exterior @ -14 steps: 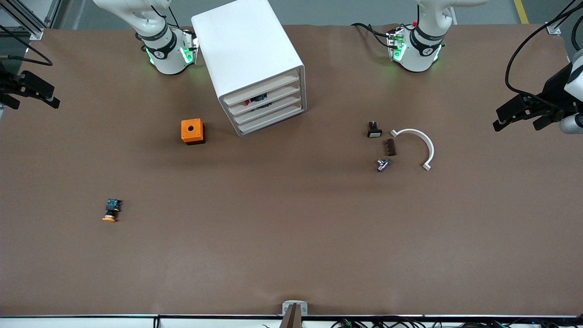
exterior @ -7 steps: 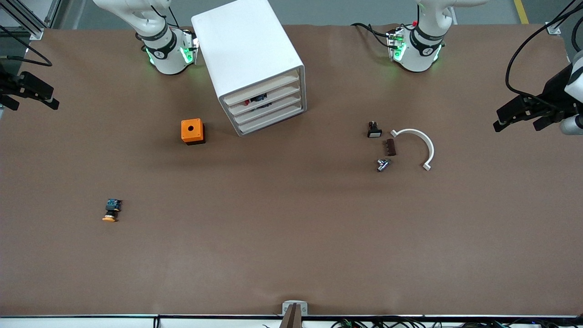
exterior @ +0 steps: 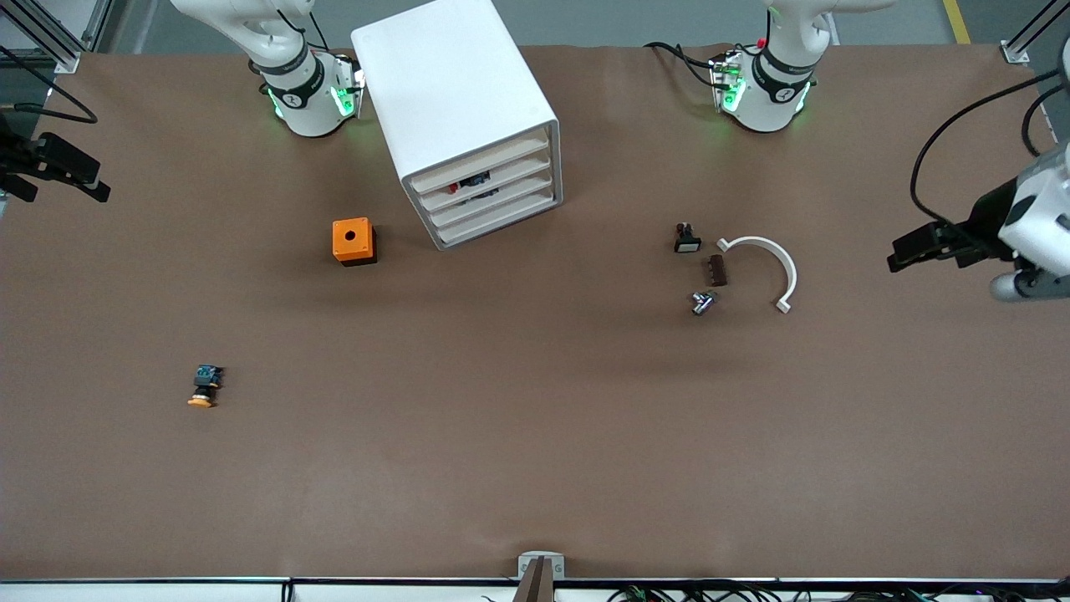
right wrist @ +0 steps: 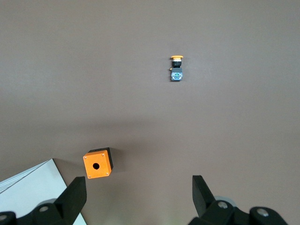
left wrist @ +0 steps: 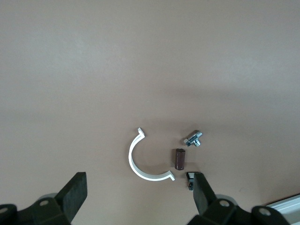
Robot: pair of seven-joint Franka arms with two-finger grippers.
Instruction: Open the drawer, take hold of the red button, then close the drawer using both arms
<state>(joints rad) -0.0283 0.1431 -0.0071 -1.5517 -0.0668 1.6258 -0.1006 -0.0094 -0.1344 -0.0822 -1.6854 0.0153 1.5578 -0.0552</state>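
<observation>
The white cabinet [exterior: 456, 100] stands near the right arm's base with four white drawers, all pushed in. Through the gap over the second drawer from the top [exterior: 493, 179] a bit of the red button [exterior: 454, 188] shows inside. My left gripper [exterior: 919, 251] is open and empty, in the air over the table at the left arm's end, beside a white arc; it also shows in the left wrist view [left wrist: 139, 190]. My right gripper [exterior: 63, 191] is open and empty over the table's edge at the right arm's end; it also shows in the right wrist view [right wrist: 139, 192].
An orange box with a hole [exterior: 354, 241] [right wrist: 98, 163] sits beside the cabinet. An orange-yellow capped button [exterior: 203, 387] [right wrist: 176, 68] lies nearer the camera. A white arc [exterior: 773, 263] [left wrist: 140, 165], brown block [exterior: 717, 270], metal piece [exterior: 702, 302] and white-faced black button [exterior: 686, 239] lie toward the left arm's end.
My left gripper has moved inward over the table toward the white arc, lower in the front view. The right gripper has hardly moved. Nothing on the table has shifted.
</observation>
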